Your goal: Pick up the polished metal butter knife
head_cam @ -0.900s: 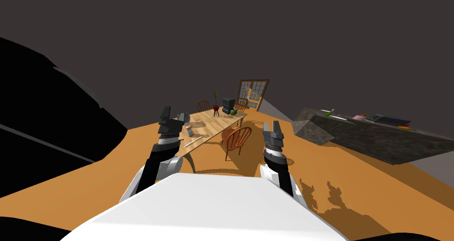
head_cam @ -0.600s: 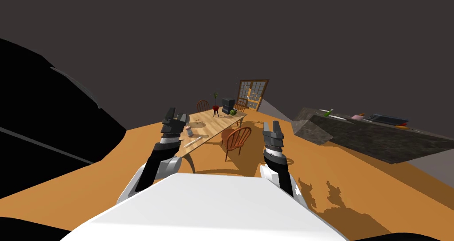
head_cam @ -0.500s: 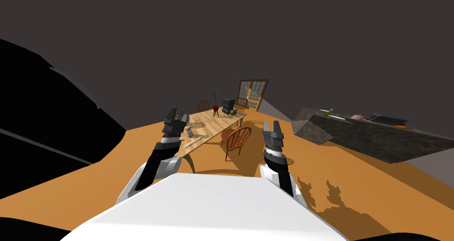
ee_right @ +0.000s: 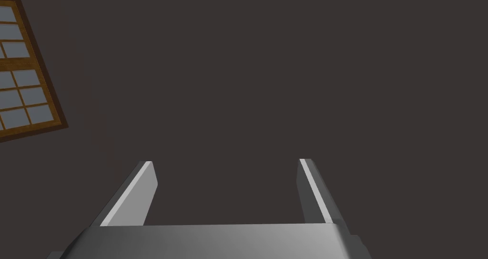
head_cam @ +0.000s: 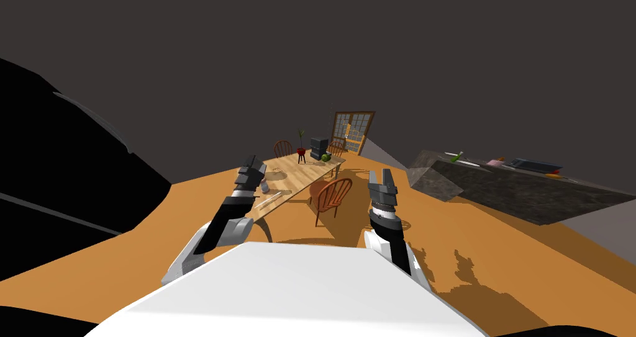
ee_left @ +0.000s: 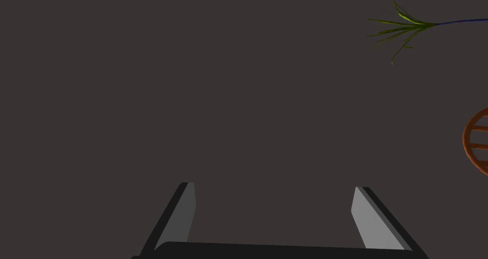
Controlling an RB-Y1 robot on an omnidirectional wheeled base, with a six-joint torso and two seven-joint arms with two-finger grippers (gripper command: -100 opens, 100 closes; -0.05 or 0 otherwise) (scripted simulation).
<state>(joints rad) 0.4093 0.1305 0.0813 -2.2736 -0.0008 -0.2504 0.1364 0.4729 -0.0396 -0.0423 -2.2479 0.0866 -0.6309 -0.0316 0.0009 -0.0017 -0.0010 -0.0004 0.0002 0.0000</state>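
The butter knife (head_cam: 269, 199) is a slim pale strip lying on the near end of the long wooden table (head_cam: 304, 169). My left gripper (head_cam: 252, 167) is raised just left of and above the knife, by the table's near left edge. In the left wrist view the left gripper (ee_left: 274, 199) is open with nothing between its fingers (ee_left: 183, 213), and it faces a dark wall. My right gripper (head_cam: 381, 179) is held up to the right of the table, and the right gripper (ee_right: 226, 175) is open and empty.
A small grey cup-like thing (head_cam: 264, 185) stands near the knife. A red-brown chair (head_cam: 329, 195) is at the table's right side. A potted plant (head_cam: 302, 142) and a dark box (head_cam: 320, 147) stand at the far end. A dark stone counter (head_cam: 509, 187) is to the right.
My left arm has swung right toward the table's near end, its gripper now closer above the knife. The right arm has stayed put.
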